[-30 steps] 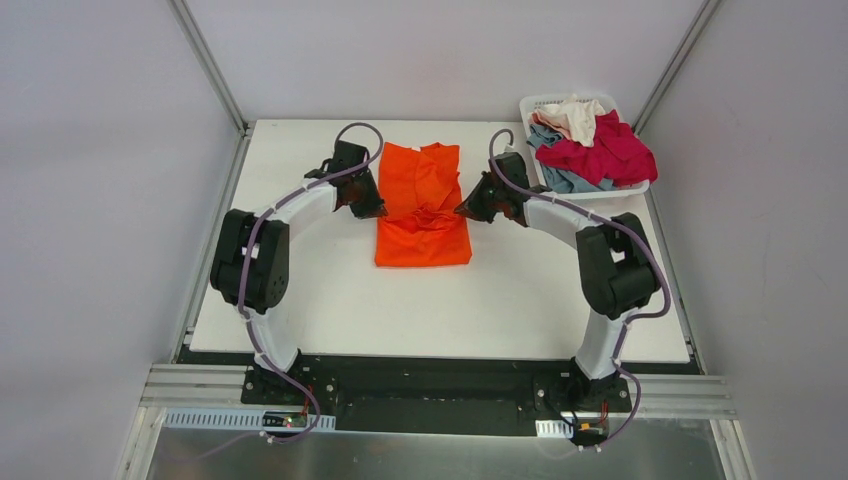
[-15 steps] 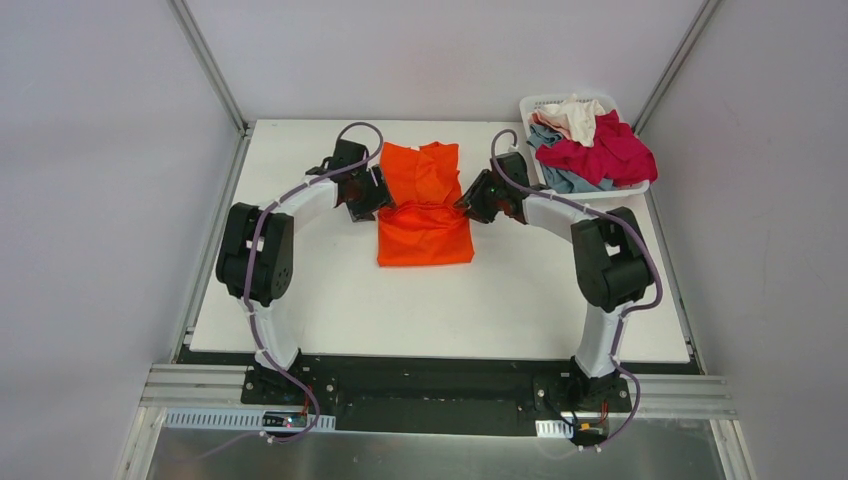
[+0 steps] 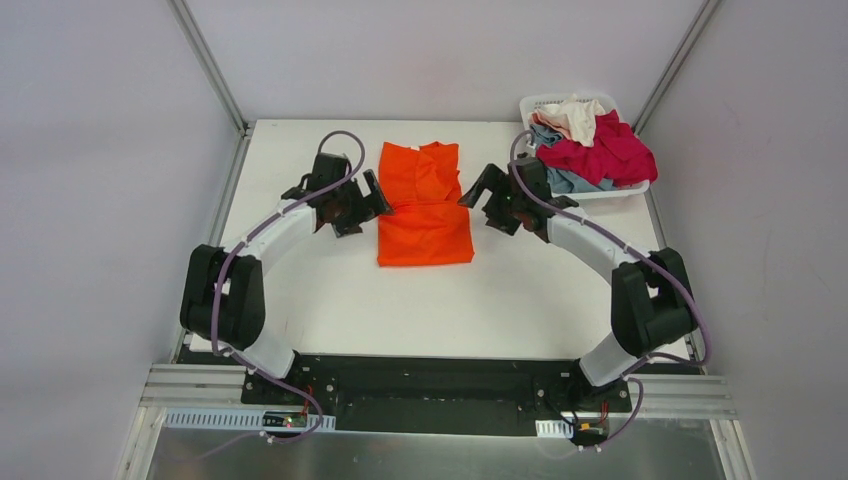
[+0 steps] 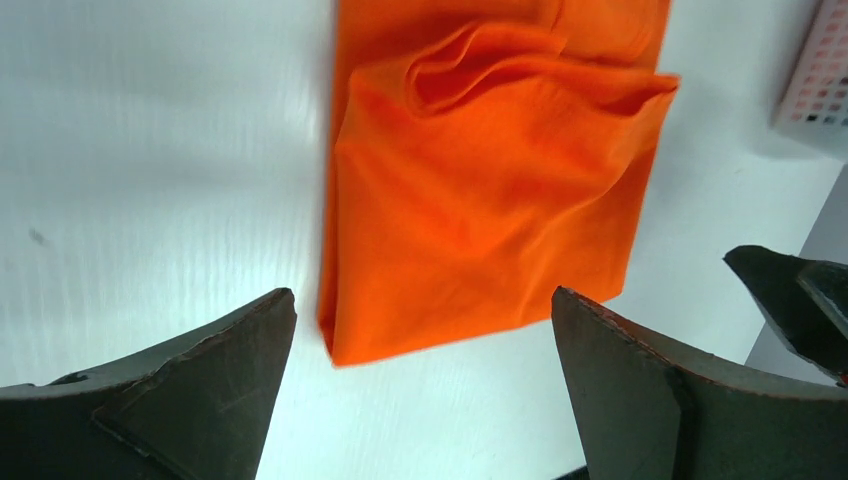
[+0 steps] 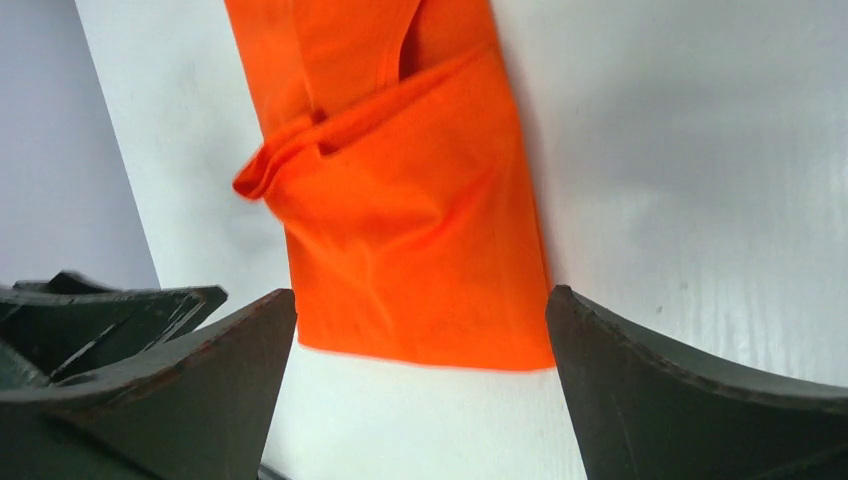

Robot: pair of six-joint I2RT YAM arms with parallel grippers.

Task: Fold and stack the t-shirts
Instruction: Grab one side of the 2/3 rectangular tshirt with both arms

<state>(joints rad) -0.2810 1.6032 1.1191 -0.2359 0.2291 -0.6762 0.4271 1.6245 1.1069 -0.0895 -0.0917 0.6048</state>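
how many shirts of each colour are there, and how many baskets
orange t-shirt: 1
crimson-magenta shirt: 1
grey-blue shirt: 1
cream shirt: 1
white basket: 1
total: 5 things, 4 of them shirts; the bunched heap in the basket may hide more

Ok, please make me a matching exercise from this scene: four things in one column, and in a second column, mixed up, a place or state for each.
Column one
1. orange t-shirt
2. crimson t-shirt
3. left gripper
4. right gripper

Column two
A. jaws open, on the white basket side of the orange t-shirt
B. heaped in the basket
C. partly folded, lying between the two grippers
D. jaws open, on the side of the orange t-shirt away from the basket

Pairs: 1-C, 2-B, 3-D, 4-A
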